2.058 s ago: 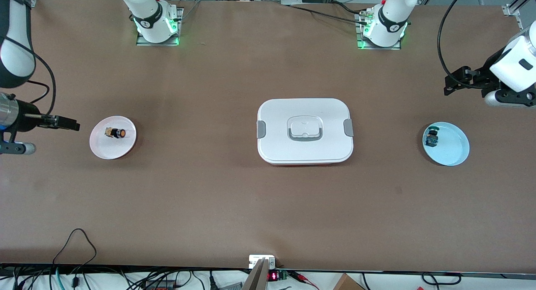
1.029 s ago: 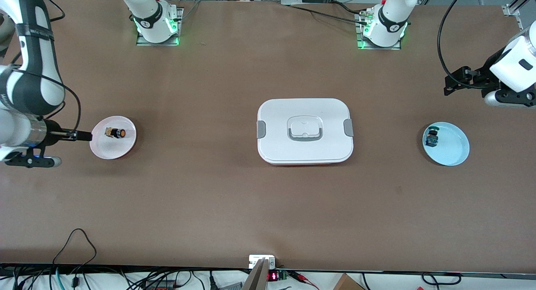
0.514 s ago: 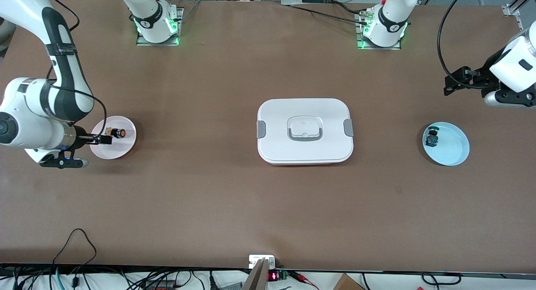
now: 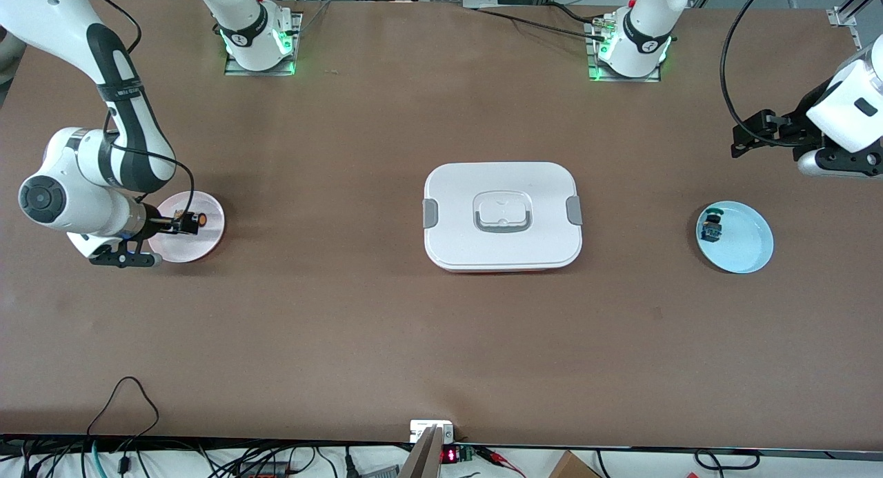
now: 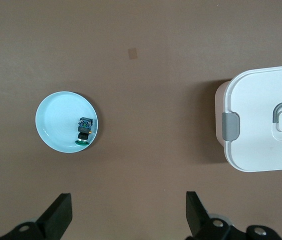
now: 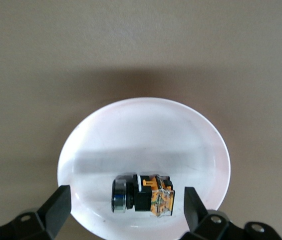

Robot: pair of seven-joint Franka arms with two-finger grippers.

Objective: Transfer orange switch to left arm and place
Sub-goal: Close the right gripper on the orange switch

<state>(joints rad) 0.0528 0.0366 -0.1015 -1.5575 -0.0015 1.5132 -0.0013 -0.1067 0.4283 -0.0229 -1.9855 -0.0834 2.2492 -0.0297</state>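
The orange switch (image 4: pixel 194 220) lies on its side on a pink plate (image 4: pixel 205 241) toward the right arm's end of the table. My right gripper (image 4: pixel 178 223) is low over the plate, open, with its fingers apart on either side of the switch and not touching it. In the right wrist view the switch (image 6: pixel 143 194) lies between the open gripper's (image 6: pixel 126 196) fingers on the plate (image 6: pixel 141 132). The white box (image 4: pixel 455 188) stands at the table's middle. My left gripper (image 4: pixel 750 133) waits open and empty (image 5: pixel 128 202) over the left arm's end of the table.
A light blue plate (image 4: pixel 746 249) with a blue-green switch (image 4: pixel 710 227) sits toward the left arm's end; both show in the left wrist view, plate (image 5: pixel 56 117) and switch (image 5: pixel 84 129), with the box's end (image 5: pixel 260 110).
My right arm has swung in from the table's end, and its gripper has moved over the pink plate to the orange switch. The left arm has not moved.
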